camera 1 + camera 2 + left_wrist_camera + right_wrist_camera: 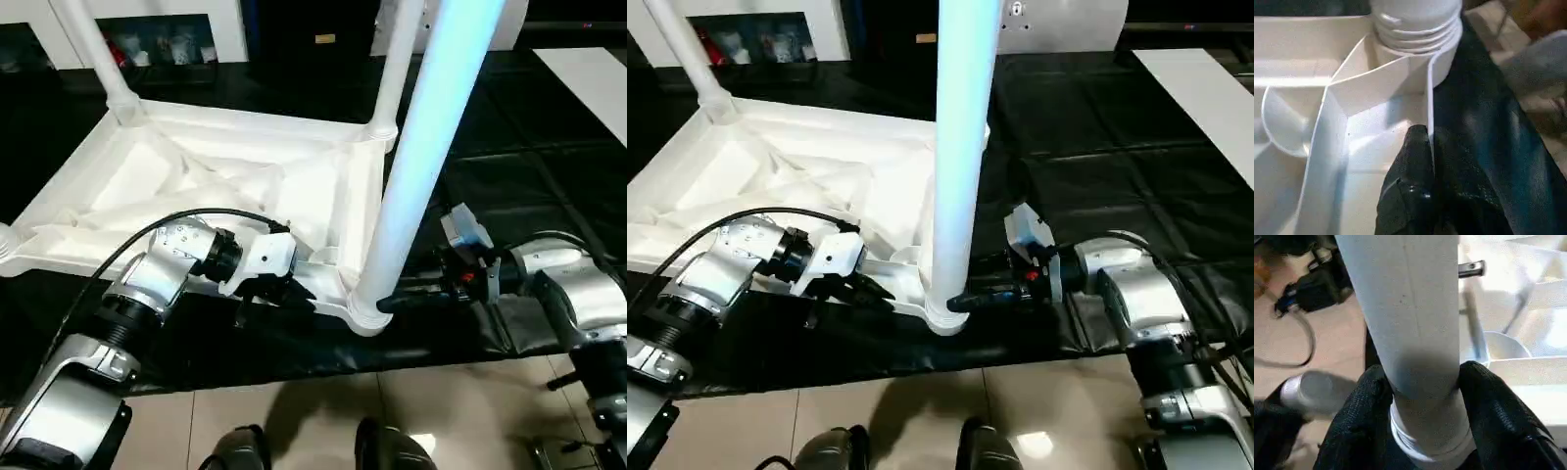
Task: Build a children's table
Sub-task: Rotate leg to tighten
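- The children's table lies upside down on the black sheet-covered work surface, ribbed underside up, its near edge close to the surface's front edge.
- 3 legs stand upright in corner sockets in the left eye view: 1 at the far left corner, 1 at the far right corner, and the near right leg, which rises steeply toward the camera.
- The base of the near right leg sits in its round socket; the left wrist view shows ridged rings at the leg's foot just above the socket rim, so I judge it may not be fully seated.
- The near left corner sits at the picture's edge, and whether a leg stands there I cannot tell.
- The right gripper has its 2 black fingers on either side of the near right leg, low down just above the socket, clasping it.
- The left gripper is closed, pinching the thin rim wall of the tabletop just beside that same corner, apparently steadying the top.
- Judged progress: at least 3 of 4 legs are in place; what remains is seating this leg firmly, the 4th if missing, then turning the table upright.
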### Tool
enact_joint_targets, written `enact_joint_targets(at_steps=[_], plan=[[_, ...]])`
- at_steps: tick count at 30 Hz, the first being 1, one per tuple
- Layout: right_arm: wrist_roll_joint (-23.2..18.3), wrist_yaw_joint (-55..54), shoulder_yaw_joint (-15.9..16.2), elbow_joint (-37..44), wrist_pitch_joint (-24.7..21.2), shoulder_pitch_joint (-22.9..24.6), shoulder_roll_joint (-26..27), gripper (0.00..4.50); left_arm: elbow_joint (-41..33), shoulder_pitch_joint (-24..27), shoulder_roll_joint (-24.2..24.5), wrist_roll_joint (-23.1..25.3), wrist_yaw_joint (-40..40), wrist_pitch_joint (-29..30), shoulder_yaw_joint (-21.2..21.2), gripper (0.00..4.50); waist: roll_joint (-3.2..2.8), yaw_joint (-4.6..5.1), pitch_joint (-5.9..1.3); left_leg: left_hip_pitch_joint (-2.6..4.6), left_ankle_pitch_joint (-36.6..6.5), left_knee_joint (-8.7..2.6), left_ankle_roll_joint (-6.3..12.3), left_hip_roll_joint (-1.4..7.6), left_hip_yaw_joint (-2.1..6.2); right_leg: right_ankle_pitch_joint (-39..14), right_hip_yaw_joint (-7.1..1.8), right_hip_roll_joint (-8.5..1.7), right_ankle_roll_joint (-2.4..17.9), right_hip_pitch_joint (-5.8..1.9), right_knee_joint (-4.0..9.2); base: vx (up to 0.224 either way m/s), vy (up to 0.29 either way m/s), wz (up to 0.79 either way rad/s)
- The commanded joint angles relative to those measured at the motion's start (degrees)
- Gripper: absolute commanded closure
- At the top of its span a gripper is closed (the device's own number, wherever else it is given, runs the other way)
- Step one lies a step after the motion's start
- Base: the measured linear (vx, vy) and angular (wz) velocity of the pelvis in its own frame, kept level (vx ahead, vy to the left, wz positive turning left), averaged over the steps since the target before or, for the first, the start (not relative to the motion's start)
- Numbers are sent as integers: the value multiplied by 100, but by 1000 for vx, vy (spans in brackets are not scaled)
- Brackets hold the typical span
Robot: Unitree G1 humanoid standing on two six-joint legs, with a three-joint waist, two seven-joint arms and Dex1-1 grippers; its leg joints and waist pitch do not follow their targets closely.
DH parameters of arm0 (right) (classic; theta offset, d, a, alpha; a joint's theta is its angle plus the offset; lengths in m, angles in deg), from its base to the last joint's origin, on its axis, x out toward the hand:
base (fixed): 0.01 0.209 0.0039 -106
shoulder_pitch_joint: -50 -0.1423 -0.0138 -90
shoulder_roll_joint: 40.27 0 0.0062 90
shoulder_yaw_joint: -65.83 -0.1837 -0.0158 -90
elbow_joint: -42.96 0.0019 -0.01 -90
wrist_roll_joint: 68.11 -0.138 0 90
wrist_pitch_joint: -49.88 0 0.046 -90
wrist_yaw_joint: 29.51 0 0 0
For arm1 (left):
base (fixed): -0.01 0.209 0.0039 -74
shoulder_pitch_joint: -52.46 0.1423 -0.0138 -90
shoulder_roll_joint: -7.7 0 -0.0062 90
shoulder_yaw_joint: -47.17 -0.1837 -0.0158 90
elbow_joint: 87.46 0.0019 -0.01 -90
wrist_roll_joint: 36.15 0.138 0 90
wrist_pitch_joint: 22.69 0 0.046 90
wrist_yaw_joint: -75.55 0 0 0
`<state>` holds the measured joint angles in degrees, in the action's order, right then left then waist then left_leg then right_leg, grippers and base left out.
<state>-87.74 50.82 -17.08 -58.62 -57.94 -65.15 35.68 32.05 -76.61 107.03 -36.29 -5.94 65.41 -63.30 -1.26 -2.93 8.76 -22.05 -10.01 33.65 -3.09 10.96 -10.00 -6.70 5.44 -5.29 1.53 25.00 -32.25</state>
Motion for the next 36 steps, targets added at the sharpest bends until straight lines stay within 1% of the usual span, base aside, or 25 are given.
enact_joint_targets(at_steps=[1, 2, 4, 5, 7, 8, 10, 11, 12, 14, 15, 16, 17, 19, 20, 21, 23, 24, 25, 26, 29, 31, 33, 35, 36], plan=[[-38, -670, 127, 465, -355, 157, 304, 261, -187, -31, -202, 125, 714, 479, 140, 450, 7, 29, -426, 106, -1231, -430, 451, 223, 36, -2284, -293, -306, 1258, -363, 347, 0, 0, 0], [60, -1168, 84, 617, -475, 233, 509, 261, -257, -36, -317, 137, 1003, 735, 210, 450, 36, 58, -421, 107, -1375, -443, 353, 197, 45, -2558, -280, -299, 1129, -365, 386, 0, 0, 0], [184, -2147, -23, 873, -853, 306, 1051, 261, -393, -55, -612, 192, 1596, 1161, 328, 450, 47, 102, -388, 112, -1559, -451, 228, 158, 64, -3055, -257, -302, 917, -347, 454, -26, -1, -4], [369, -2916, -83, 980, -1059, 280, 1539, 261, -492, -80, -875, 247, 2045, 1501, 399, 450, 27, 163, -359, 88, -1654, -464, 127, 149, 85, -3326, -241, -300, 773, -340, 472, 0, 0, 0], [494, -3274, -101, 1006, -1131, 251, 1767, 261, -522, -97, -1003, 274, 2243, 1639, 424, 450, 37, 263, -358, 93, -1797, -460, 48, 113, 124, -3656, -183, -307, 573, -331, 534, 0, 0, 0], [573, -3670, -160, 975, -1224, 175, 2041, 261, -484, -155, -1151, 328, 2547, 1750, 482, 450, 2, 334, -318, 102, -1936, -458, 61, 96, 130, -3785, -168, -291, 490, -295, 566, 0, 0, 0], [613, -3938, -202, 966, -1300, 127, 2222, 261, -464, -194, -1249, 365, 2758, 1834, 523, 450, 18, 422, -322, 126, -2099, -441, 114, 74, 131, -3915, -139, -275, 404, -269, 626, 0, 0, 0], [845, -4976, -401, 717, -1364, -113, 2827, 261, -356, -330, -1517, 439, 3363, 2042, 664, 450, -35, 438, -306, 126, -2105, -449, 177, 74, 137, -3885, -139, -280, 361, -267, 640, 0, 0, 0], [845, -4976, -401, 717, -1364, -113, 2827, 261, -356, -330, -1517, 439, 3363, 2042, 664, 450, -40, 494, -301, 119, -2165, -444, 157, 70, 133, -3892, -128, -271, 402, -227, 648, 0, 0, 0], [947, -5726, -504, 467, -1255, -311, 3268, 261, -306, -421, -1713, 451, 3808, 2208, 772, 450, -37, 519, -319, 131, -2095, -445, 154, 66, 143, -3753, -113, -276, 370, -248, 644, 0, 0, 0], [957, -5814, -499, 459, -1236, -325, 3316, 226, -321, -423, -1741, 459, 3858, 2246, 788, 450, -33, 529, -328, 81, -1912, -470, 206, 62, 144, -3497, -113, -269, 402, -302, 633, 0, 0, 0], [950, -5928, -474, 501, -1144, -303, 3385, 205, -355, -415, -1759, 493, 3895, 2298, 798, 450, -40, 528, -329, 73, -1808, -480, 238, 76, 137, -3333, -136, -279, 437, -303, 623, 0, 0, 0], [950, -5928, -474, 501, -1144, -303, 3385, 191, -355, -415, -1759, 493, 3895, 2298, 798, 450, -31, 531, -325, 79, -1731, -492, 314, 98, 126, -3076, -166, -270, 532, -284, 598, 0, 0, 0], [898, -5872, -481, 565, -1086, -241, 3363, 180, -360, -400, -1717, 523, 3850, 2266, 780, 450, -46, 538, -346, 46, -1577, -498, 400, 115, 121, -2599, -193, -264, 695, -324, 524, 0, 0, 0], [873, -5495, -524, 739, -1062, -50, 3064, 167, -412, -296, -1506, 620, 3589, 2122, 704, 450, -47, 536, -362, 55, -1466, -487, 451, 120, 101, -2281, -215, -262, 823, -324, 492, 0, 0, 0], [864, -5257, -582, 846, -1067, 66, 2859, 154, -462, -219, -1354, 675, 3431, 2030, 646, 450, -33, 503, -369, 50, -1336, -486, 541, 116, 91, -2009, -227, -256, 884, -360, 467, 57, -5, 7], [869, -5098, -626, 874, -1020, 116, 2703, 146, -476, -176, -1249, 688, 3322, 1969, 616, 450, -48, 485, -392, 57, -1125, -457, 683, 115, 67, -1644, -251, -262, 1016, -364, 421, 60, -19, 5], [838, -4764, -710, 837, -812, 152, 2401, 141, -444, -135, -1049, 692, 3099, 1782, 567, 450, -19, 487, -421, -20, -765, -432, 819, 96, 75, -1207, -238, -274, 1188, -448, 352, 52, -27, -1], [836, -4622, -766, 805, -735, 154, 2267, 124, -418, -127, -949, 691, 3010, 1668, 539, 450, -17, 494, -434, -19, -704, -416, 862, 93, 67, -1091, -248, -277, 1238, -450, 330, 0, 0, 0], [794, -4316, -833, 737, -541, 149, 2011, 124, -395, -112, -783, 637, 2762, 1451, 494, 450, -52, 497, -445, -16, -543, -397, 956, 96, 64, -862, -250, -276, 1329, -449, 296, 0, 0, 0], [699, -3816, -844, 642, -346, 133, 1625, 86, -376, -98, -600, 556, 2371, 1124, 440, 450, -41, 453, -465, -14, -184, -356, 1171, 103, 41, -353, -253, -251, 1537, -439, 234, 13, -18, 0], [660, -3386, -809, 582, -194, 124, 1332, 86, -393, -78, -482, 488, 2053, 991, 390, 450, -30, 396, -433, -5, -273, -358, 1208, 111, 23, -451, -262, -252, 1574, -429, 234, 0, 0, 0], [464, -2555, -784, 536, -83, 108, 904, 86, -378, -56, -261, 441, 1520, 631, 211, 450, -15, 338, -412, 31, -539, -380, 1117, 143, 18, -934, -268, -259, 1504, -409, 269, 0, 0, 0], [372, -2010, -718, 449, 47, 87, 602, 86, -312, -71, -167, 402, 1240, 425, 123, 450, -33, 296, -395, 52, -687, -394, 1026, 168, 25, -1209, -269, -254, 1451, -391, 284, 0, 0, 0], [343, -1722, -658, 409, 111, 83, 436, 86, -281, -81, -132, 357, 1078, 311, 92, 450, -7, 272, -393, 65, -797, -398, 975, 175, 20, -1356, -266, -257, 1429, -382, 301, 0, 0, 0]])
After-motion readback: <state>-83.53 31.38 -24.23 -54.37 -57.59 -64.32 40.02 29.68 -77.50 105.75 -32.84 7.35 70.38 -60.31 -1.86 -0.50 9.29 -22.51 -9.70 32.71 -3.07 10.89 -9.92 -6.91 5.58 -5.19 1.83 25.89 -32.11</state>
